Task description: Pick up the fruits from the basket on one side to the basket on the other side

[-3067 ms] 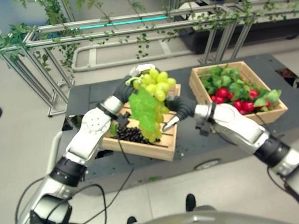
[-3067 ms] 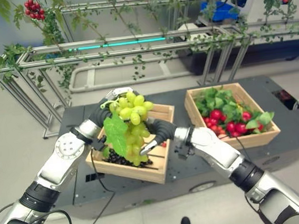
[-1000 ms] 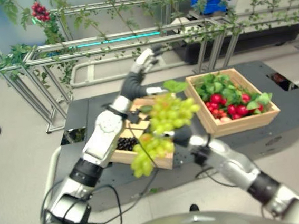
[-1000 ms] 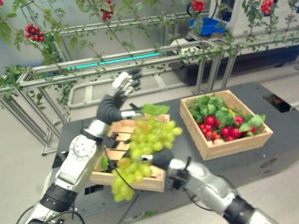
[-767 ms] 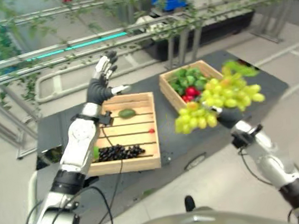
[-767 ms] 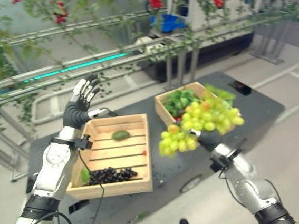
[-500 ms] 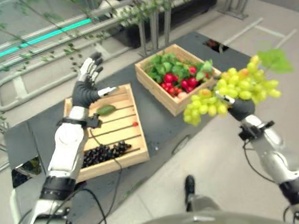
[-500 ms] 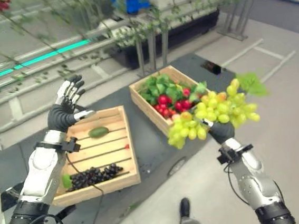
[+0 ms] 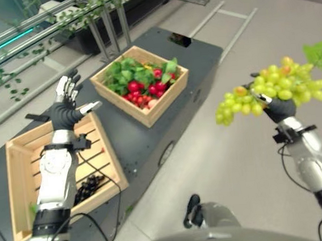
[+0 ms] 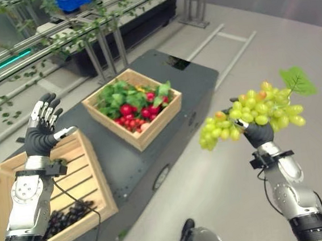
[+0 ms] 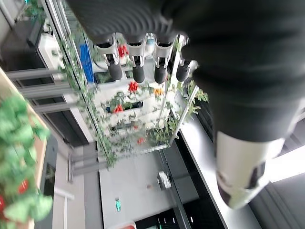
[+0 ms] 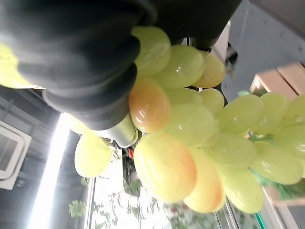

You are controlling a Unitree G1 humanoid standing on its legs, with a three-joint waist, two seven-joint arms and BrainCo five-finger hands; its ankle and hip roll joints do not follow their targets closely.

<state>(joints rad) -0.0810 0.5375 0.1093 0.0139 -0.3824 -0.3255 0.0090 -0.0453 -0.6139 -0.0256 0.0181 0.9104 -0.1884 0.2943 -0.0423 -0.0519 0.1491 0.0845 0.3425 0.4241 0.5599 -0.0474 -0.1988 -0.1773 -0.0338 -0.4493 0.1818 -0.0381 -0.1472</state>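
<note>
Grapes (image 9: 272, 90), a big green bunch with a few orange-tinged ones, hang in the air off to the right of the dark surface (image 9: 134, 140), above the pale floor (image 9: 222, 166) and well apart from both crates. The right robot hand (image 9: 279, 108) has its fingers curled up into the bunch from below, so most of the hand is buried in fruit and just its dark cover shows under the cluster. A green leaf (image 9: 321, 55) sticks out at the bunch's far end and is cut off by the picture's right edge in the left eye view. In the right wrist view the grapes (image 12: 190, 143) crowd right against the dark cover, and a light fingertip (image 12: 119, 133) peeks out between them.

The left robot hand (image 10: 42, 132) is raised above the far end of the left crate (image 10: 83, 173), fingers spread and straight, thumb out to the side, holding nothing. Its own wrist view shows the same: a row of dark-tipped fingers (image 11: 138, 67) pointing out at the room.

The left crate sits at the surface's left end and just inside the picture's left edge; a bunch of dark grapes (image 10: 65, 216) lies at its near edge, partly behind the left arm. The right crate (image 9: 140, 82) stands near the surface's far right corner, packed with green leaves and red fruit (image 9: 141, 91); the pieces are too jumbled to tell apart.
</note>
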